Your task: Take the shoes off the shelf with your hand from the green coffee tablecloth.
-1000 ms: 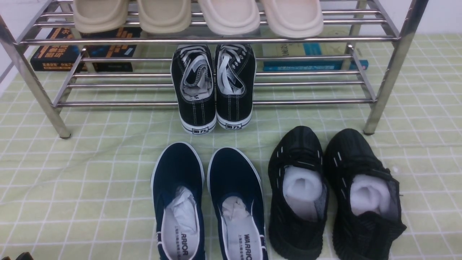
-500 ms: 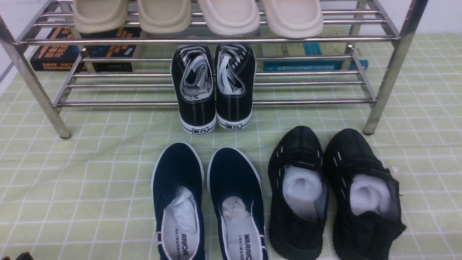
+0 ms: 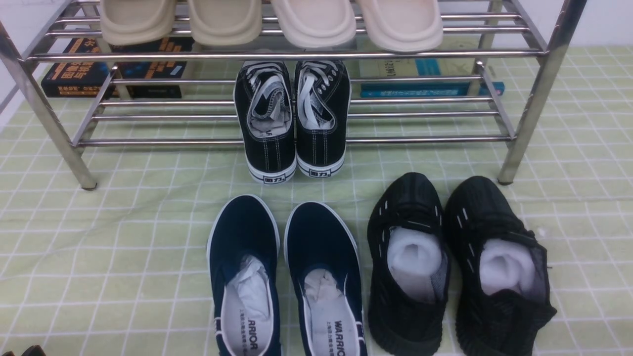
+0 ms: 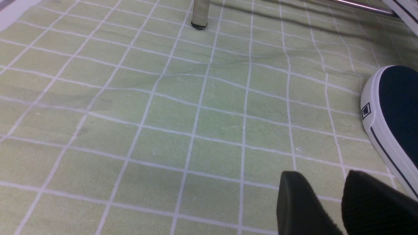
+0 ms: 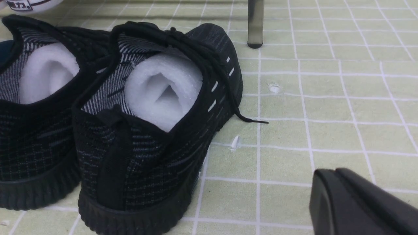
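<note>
In the right wrist view: rolled white foam inside the black knit sneakers (image 5: pixel 98 124) and a loose lace on the green checked tablecloth (image 5: pixel 343 107). Stood in front of the steel shoe rack (image 3: pixel 529 113), beside the navy slip-ons (image 3: pixel 287 277) — open cloth to their right. Left gripper (image 4: pixel 329 202) fingers slightly apart, clamped on nothing. Right gripper (image 5: pixel 359 205) cut off — closed on nothing.
</note>
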### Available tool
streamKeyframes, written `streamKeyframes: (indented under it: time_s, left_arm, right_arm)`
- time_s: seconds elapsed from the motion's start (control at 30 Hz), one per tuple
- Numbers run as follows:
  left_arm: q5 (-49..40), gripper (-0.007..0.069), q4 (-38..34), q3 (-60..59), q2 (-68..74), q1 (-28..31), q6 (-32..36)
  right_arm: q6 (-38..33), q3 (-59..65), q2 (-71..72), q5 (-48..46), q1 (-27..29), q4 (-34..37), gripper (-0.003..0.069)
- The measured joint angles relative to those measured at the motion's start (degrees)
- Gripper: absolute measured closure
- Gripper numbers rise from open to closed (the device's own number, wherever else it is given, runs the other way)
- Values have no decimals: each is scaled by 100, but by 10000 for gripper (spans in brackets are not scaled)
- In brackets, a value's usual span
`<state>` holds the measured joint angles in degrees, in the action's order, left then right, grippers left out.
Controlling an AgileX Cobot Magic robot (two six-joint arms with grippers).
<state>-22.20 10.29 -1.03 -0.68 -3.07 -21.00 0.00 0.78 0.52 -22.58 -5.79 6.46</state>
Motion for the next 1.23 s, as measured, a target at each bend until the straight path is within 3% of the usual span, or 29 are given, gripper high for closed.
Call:
streamKeyframes:
  time_s: [1.23]
  left_arm:
    - [0, 384, 0, 0, 0, 0, 0]
  right_arm:
    - [0, 0, 0, 0, 0, 0, 656]
